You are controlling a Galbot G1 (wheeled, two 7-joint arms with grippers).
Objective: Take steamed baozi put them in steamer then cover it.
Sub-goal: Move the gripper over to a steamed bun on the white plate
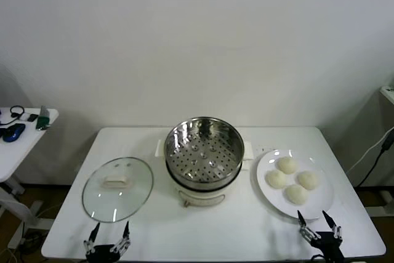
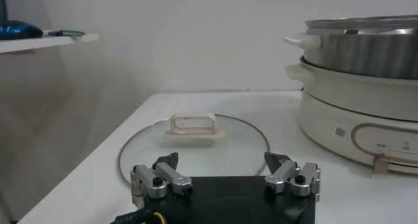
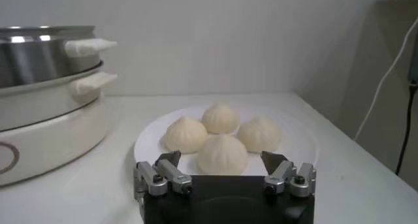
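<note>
Several off-white baozi (image 1: 290, 180) sit together on a white plate (image 1: 320, 204) at the table's right; they also show in the right wrist view (image 3: 221, 154). The shiny steamer (image 1: 203, 152) with its perforated tray stands open at the table's middle on a cream base. The glass cover (image 1: 117, 188) with a cream handle lies flat on the table to its left, and shows in the left wrist view (image 2: 192, 128). My right gripper (image 1: 319, 223) is open and empty at the front edge, just before the plate. My left gripper (image 1: 108, 236) is open and empty, just before the cover.
A small side table (image 1: 18, 137) with a blue mouse and small items stands at the far left. A cable (image 1: 374, 152) hangs at the right, past the table edge. The white wall is close behind the table.
</note>
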